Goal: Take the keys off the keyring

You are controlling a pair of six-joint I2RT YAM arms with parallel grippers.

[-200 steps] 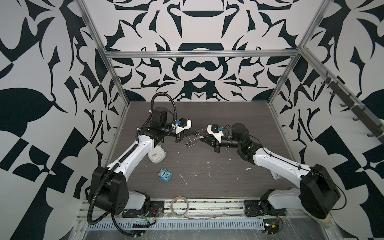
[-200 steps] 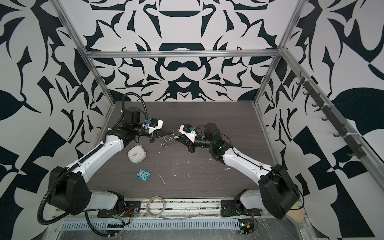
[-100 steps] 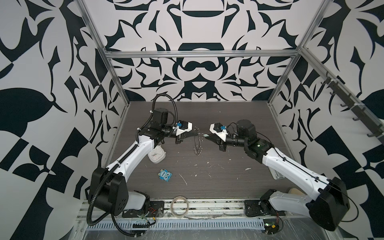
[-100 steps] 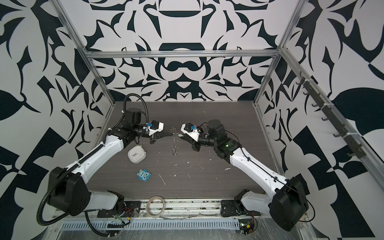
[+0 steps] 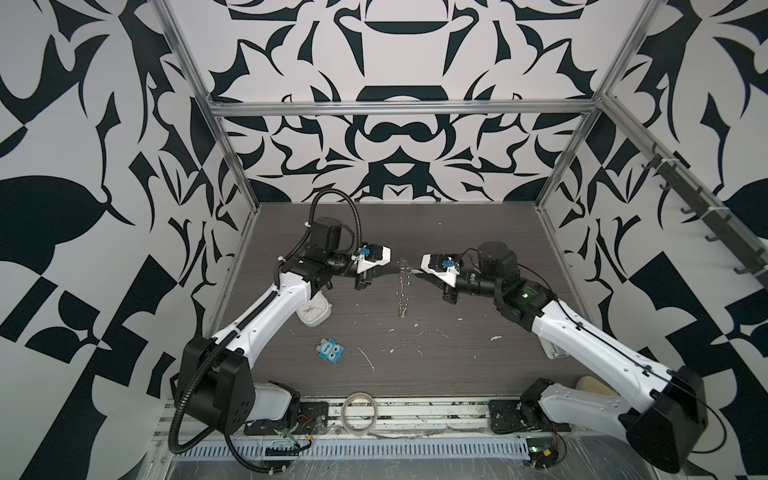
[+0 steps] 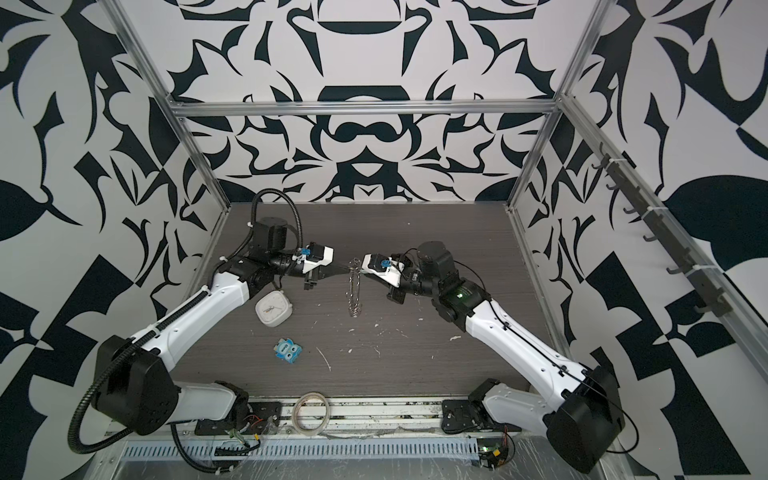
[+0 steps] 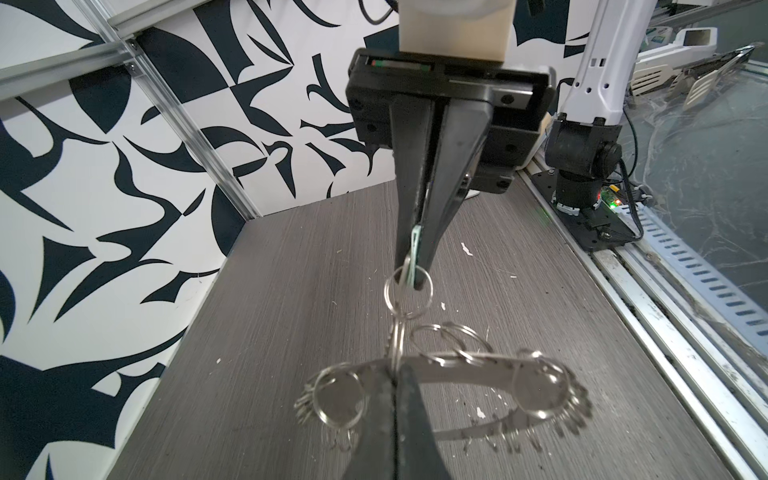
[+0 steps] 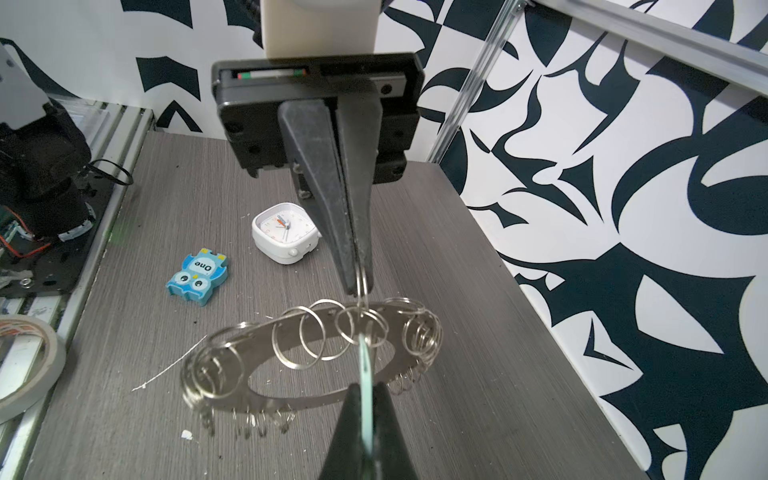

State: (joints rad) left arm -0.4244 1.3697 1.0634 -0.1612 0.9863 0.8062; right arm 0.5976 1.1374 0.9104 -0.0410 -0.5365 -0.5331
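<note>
Front rail: tape roll (image 5: 359, 411). On the table (image 5: 457, 374), left of centre: owl (image 5: 330, 351), then clock (image 5: 316, 309). Beyond, the keyring (image 5: 402, 291) hangs edge-on between both arms. The left gripper (image 5: 392, 270) is clamped on one of its split rings. The right gripper (image 5: 414, 271) is clamped on the keys (image 8: 364, 374), by the mint tag, linked to the keyring through a split ring.

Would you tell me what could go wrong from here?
The left gripper pinches only one thin split ring, so the keyring hanging from it in mid-air could slip and drop. The right gripper clamps just the thin tag; a pull might slide it free.
</note>
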